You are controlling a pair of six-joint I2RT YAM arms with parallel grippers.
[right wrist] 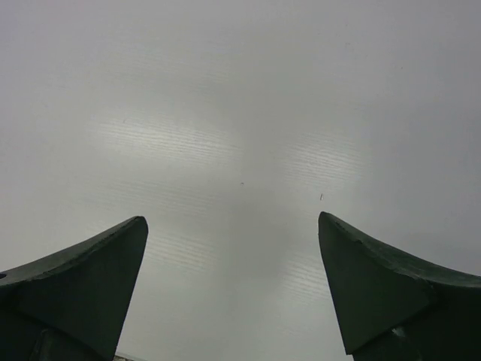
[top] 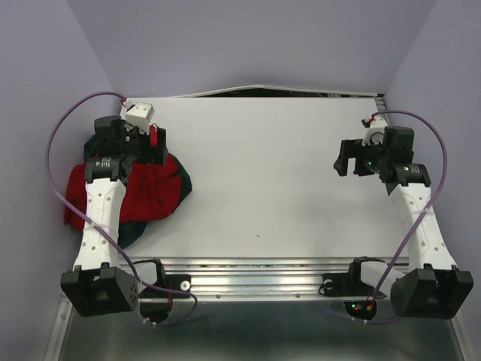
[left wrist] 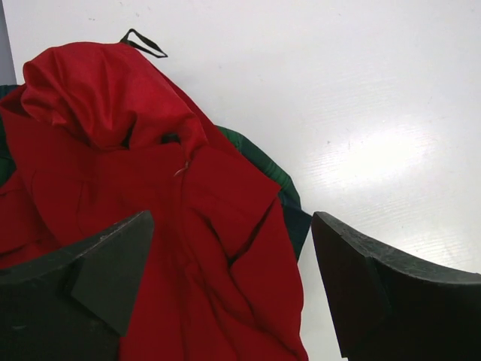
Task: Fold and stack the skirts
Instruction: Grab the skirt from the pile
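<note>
Skirts: both lie in one crumpled heap at the left edge of the counter, unfolded and unstacked. The task looks to be at its very start.
Counter: pale, with a wide bare stretch to the right of the heap, likely the room meant for spreading and folding.
Red skirt: on top, bunched and creased, covering most of the heap. Being uppermost, it is probably the one to lift first.
Plaid skirt: underneath, with only a dark green and navy rim showing past the red on the right and near sides.
Left claw: fingers wide apart and holding nothing, poised over the red cloth. It is well clear of the cloth.
Right claw: fingers wide apart, nothing held, over bare counter well apart from the heap. It is probably parked until a second grip is needed.
Loop: thin black hanging loop at the far tip of the red bundle, lying on the counter.
Top view: gives the heap's outline and the spacing of the arms, though the left arm hides the heap's middle.
Left wrist view: gives the folds, the loop and the plaid rim up close, which are not legible from above.
Right wrist view: only counter surface between the fingers, no cloth.
</note>
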